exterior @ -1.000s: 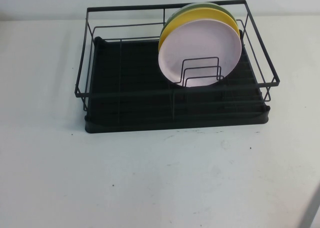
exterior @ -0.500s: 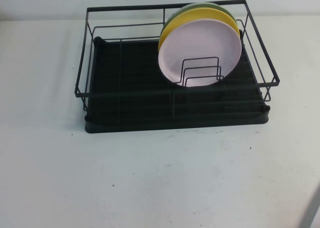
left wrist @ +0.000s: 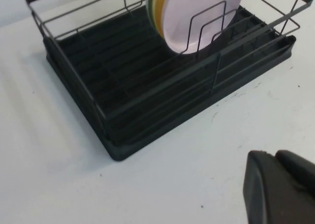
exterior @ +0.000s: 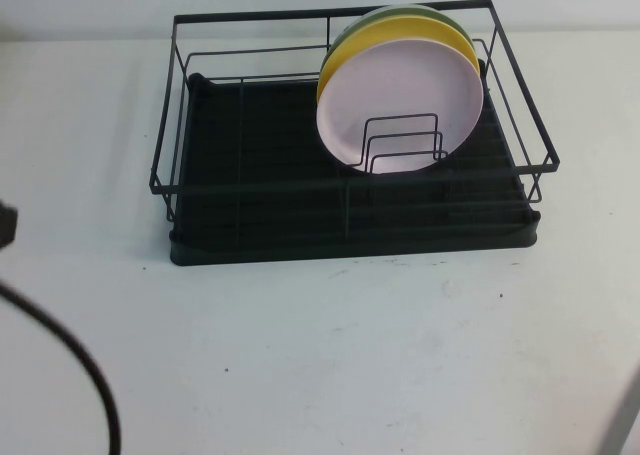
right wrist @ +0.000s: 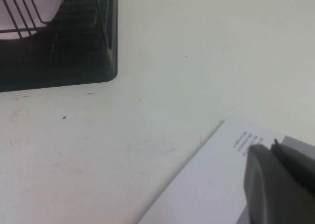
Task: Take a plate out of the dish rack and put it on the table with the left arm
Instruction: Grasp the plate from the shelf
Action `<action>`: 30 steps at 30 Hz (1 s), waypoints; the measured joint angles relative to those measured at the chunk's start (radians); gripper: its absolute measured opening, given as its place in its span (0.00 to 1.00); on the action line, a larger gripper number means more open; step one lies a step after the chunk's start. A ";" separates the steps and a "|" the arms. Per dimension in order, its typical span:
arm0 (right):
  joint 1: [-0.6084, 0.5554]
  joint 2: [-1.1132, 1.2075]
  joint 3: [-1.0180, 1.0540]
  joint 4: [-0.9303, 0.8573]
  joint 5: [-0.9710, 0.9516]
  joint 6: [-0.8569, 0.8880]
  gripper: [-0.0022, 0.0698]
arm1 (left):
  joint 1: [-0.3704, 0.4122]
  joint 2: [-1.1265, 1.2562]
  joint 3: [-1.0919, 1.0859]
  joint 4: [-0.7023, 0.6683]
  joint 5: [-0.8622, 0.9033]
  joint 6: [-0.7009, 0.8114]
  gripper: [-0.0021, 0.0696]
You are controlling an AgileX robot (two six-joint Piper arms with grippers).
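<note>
The pale pink plate (exterior: 402, 103) stands upright in the wire dividers at the right of the black dish rack (exterior: 250, 180), in front of a yellow plate (exterior: 352, 47) and a green plate (exterior: 400, 13). The left wrist view also shows the pink plate (left wrist: 202, 12) and the rack (left wrist: 147, 86). My left gripper (left wrist: 269, 155) is shut and empty above the white table (exterior: 330, 355), in front of the rack and apart from it. Part of the left arm (exterior: 5, 225) and its cable (exterior: 85, 365) show at the left edge. My right gripper (right wrist: 269, 145) is shut and empty, off to the rack's right.
A white printed sheet (right wrist: 206, 184) lies under my right gripper. A corner of the rack's drip tray (right wrist: 98, 61) shows in the right wrist view. Bare tabletop lies in front of the rack and on both sides of it.
The left arm and its cable have come into the high view at the left edge. The plates and the rack have not moved.
</note>
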 joint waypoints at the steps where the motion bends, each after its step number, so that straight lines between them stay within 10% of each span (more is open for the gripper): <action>1: 0.000 0.000 0.000 0.000 0.000 0.000 0.00 | 0.000 0.051 -0.040 -0.008 0.010 0.034 0.02; 10: 0.000 0.000 0.000 0.000 0.000 0.000 0.00 | 0.000 0.465 -0.359 -0.136 0.029 0.294 0.13; 18: 0.000 0.000 0.000 0.000 0.000 0.000 0.00 | -0.002 0.777 -0.552 -0.336 0.021 0.342 0.61; 30: 0.000 0.000 0.000 0.000 0.000 0.000 0.00 | -0.133 1.110 -0.796 -0.381 -0.071 0.588 0.67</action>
